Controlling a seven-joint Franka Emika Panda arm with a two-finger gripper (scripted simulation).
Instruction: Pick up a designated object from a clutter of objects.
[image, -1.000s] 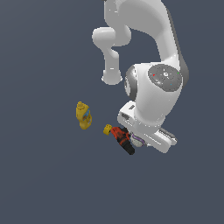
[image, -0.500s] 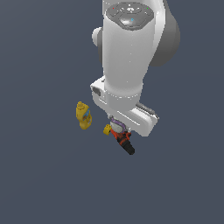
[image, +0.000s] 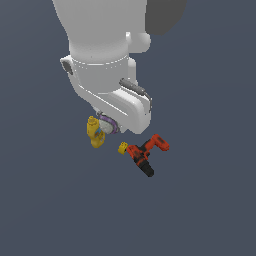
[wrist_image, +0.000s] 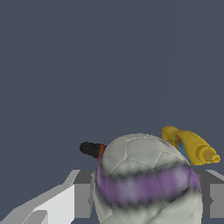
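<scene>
The white ball with a purple band (wrist_image: 144, 179) fills the wrist view, held between my two grey fingers (wrist_image: 83, 194). In the exterior view the ball (image: 107, 125) shows just under my white hand, beside the yellow bottle (image: 94, 132). My gripper (image: 109, 121) is shut on the ball; its fingers are mostly hidden by the hand there. The red-and-black drill (image: 146, 152) lies to the exterior view's right, with the tiny yellow block (image: 122, 147) at its end.
In the wrist view the yellow bottle (wrist_image: 189, 145) with its blue label lies behind the ball, and the drill's black tip (wrist_image: 91, 149) pokes out beside it. The grey floor (image: 210, 200) stretches all round. The big white arm (image: 100, 60) fills the exterior view's top.
The arm has swung toward the exterior view's left and looms larger. The drill, covered before, now lies in the open. The ball now shows under the hand next to the bottle.
</scene>
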